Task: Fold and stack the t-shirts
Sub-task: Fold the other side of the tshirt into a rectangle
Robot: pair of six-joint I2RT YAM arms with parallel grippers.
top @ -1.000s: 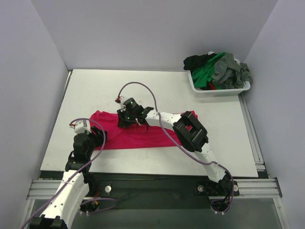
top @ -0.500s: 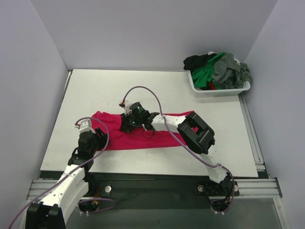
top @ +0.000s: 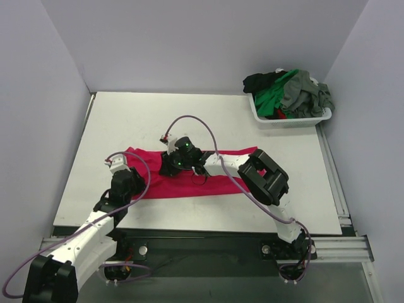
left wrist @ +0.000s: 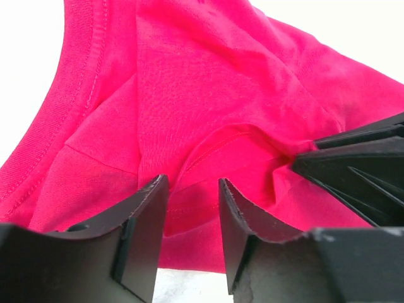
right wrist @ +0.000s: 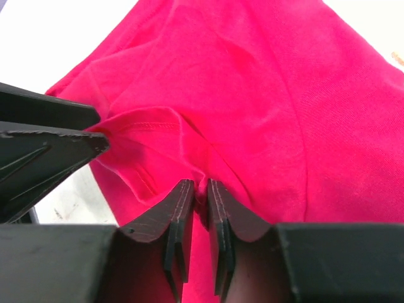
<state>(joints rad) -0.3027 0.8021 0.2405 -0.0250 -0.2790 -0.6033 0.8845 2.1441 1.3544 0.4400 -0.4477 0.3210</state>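
Note:
The crimson-red t-shirt [top: 218,178] lies as a long flat band across the middle of the table. My left gripper [top: 136,187] is at its left end, open, with its jaws astride a fold of red cloth [left wrist: 208,95] near the hem. My right gripper [top: 170,165] rests on the shirt's upper left part, shut on a thin ridge of the red cloth [right wrist: 252,95]. In the left wrist view the right gripper [left wrist: 360,164] sits close by. The green [top: 271,96], grey [top: 304,91] and black [top: 257,81] t-shirts are heaped in the basket.
A white plastic basket [top: 287,122] stands at the table's far right corner against the wall. Grey walls close in the table on the left, back and right. The right arm's cable [top: 192,123] arcs above the shirt.
My left arm has shifted slightly right over the shirt's left end, and its jaws have narrowed. My right gripper has shifted slightly back toward me with the cloth still pinched.

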